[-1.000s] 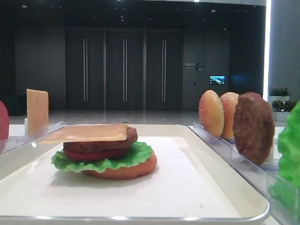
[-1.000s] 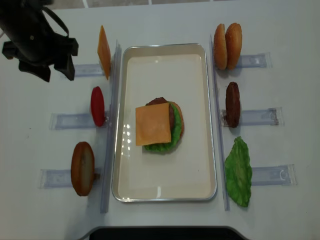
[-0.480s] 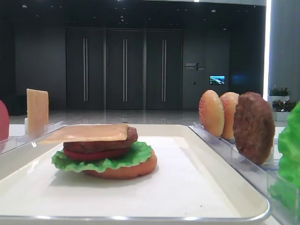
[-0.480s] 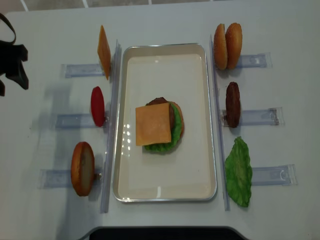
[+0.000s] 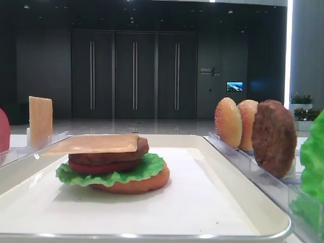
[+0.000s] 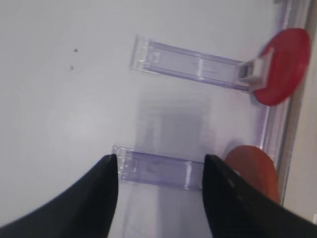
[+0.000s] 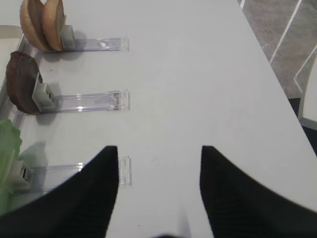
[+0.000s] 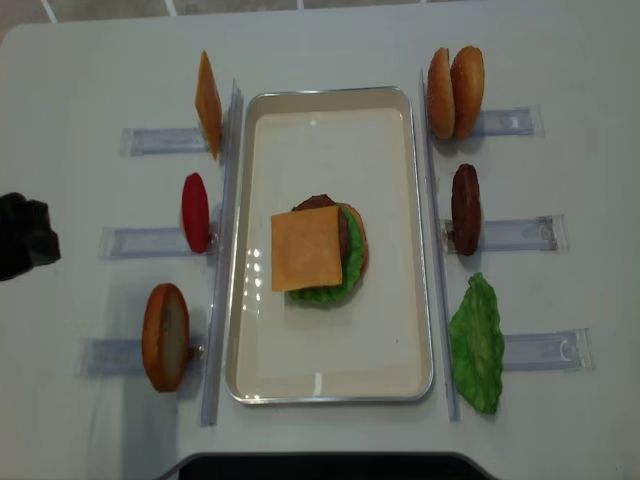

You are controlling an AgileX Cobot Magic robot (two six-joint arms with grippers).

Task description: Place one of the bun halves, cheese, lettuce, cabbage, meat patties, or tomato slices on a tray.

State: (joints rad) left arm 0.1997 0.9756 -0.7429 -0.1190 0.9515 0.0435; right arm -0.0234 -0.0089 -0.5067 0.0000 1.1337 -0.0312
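Observation:
On the cream tray [image 8: 385, 150] lies a stack topped by a square cheese slice [image 8: 306, 249], over a patty, tomato, lettuce [image 8: 350, 270] and a bun half [image 5: 134, 185]. My left gripper [image 6: 159, 158] is open and empty above a clear rack [image 6: 163, 171], with a bun half [image 6: 253, 171] and a tomato slice [image 6: 285, 64] to its right. The left arm [image 8: 22, 248] shows at the table's far left edge. My right gripper [image 7: 158, 148] hangs open and empty over bare table, right of the lettuce leaf [image 7: 7, 146], a patty [image 7: 22, 89] and two bun halves [image 7: 42, 22].
Clear racks flank the tray. On the left stand a spare cheese slice [image 8: 207, 103], a tomato slice [image 8: 195, 212] and a bun half [image 8: 165, 337]. On the right stand two bun halves [image 8: 455, 92], a patty [image 8: 465, 208] and a lettuce leaf [image 8: 477, 345].
The left arm has moved from the table's back left corner toward the front along the left edge. The stack on the tray has not moved.

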